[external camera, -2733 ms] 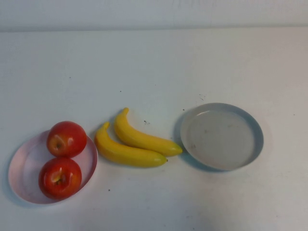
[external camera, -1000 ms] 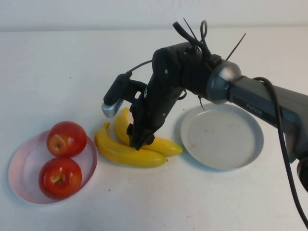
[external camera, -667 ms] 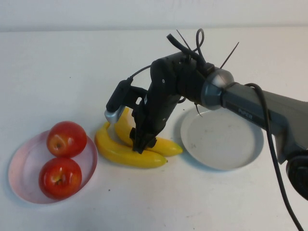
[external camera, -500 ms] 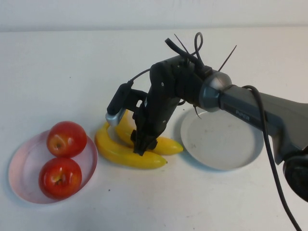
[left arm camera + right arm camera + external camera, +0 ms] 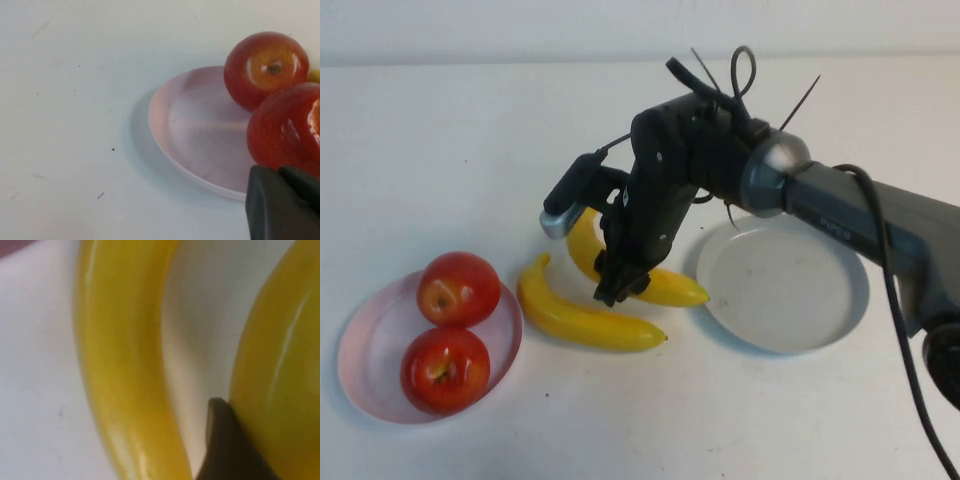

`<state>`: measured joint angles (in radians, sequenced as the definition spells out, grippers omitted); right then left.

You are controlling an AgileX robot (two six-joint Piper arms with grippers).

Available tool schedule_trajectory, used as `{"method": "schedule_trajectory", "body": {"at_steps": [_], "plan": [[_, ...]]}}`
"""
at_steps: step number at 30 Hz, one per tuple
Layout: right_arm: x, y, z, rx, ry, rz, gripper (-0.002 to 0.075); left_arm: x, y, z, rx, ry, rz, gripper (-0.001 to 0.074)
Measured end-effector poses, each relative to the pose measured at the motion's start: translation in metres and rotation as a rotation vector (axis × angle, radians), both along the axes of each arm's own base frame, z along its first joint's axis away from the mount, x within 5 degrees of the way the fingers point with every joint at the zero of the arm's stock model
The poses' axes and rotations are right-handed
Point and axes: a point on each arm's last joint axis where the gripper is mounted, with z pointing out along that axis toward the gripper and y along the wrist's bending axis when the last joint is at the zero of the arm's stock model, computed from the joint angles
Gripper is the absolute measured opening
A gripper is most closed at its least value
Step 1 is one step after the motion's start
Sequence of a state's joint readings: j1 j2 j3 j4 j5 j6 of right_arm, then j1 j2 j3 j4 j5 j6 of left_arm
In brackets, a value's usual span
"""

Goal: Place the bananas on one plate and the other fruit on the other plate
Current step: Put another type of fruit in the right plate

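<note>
While the far banana [image 5: 660, 285] sits clamped mid-length in your right gripper [image 5: 618, 282], note its long axis runs left-to-right toward the grey-blue plate [image 5: 850, 300], which lies just beside its right tip, so carry it right. Near banana [image 5: 582, 318] lies flat on the table, apart from it; both apples [image 5: 456, 288] are on the pink plate [image 5: 365, 335]. Left gripper [image 5: 282, 205] is parked just beside that pink plate, fingers together, holding nothing.
</note>
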<state>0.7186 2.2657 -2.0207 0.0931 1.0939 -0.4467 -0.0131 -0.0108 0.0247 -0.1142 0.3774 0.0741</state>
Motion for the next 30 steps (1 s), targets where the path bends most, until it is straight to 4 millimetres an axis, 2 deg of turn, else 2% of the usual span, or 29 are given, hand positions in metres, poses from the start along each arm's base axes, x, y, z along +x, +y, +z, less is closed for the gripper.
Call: {"method": "schedule_trajectory", "body": {"at_steps": [6,9,12,16,19,23,30], "plan": [[-0.009,-0.018,0.053,0.068,0.007,-0.25,0.0304,0.0,0.0,0.0,0.0,0.0,0.0,-0.0002],[-0.015,-0.041,0.077,0.082,0.002,-0.437,0.0304,0.0,0.0,0.0,0.0,0.0,0.0,-0.0002],[-0.021,-0.069,0.086,0.073,-0.004,-0.563,0.0304,0.0,0.0,0.0,0.0,0.0,0.0,-0.0002],[-0.032,-0.114,0.076,0.065,0.011,-0.715,0.0304,0.0,0.0,0.0,0.0,0.0,0.0,-0.0002],[-0.037,-0.137,0.055,0.042,0.058,-0.805,0.0304,0.0,0.0,0.0,0.0,0.0,0.0,-0.0002],[-0.038,-0.151,0.03,0.029,0.101,-0.855,0.0304,0.0,0.0,0.0,0.0,0.0,0.0,-0.0002],[-0.023,-0.151,0.004,0.068,0.113,-0.893,0.0304,0.0,0.0,0.0,0.0,0.0,0.0,-0.0002]]}}
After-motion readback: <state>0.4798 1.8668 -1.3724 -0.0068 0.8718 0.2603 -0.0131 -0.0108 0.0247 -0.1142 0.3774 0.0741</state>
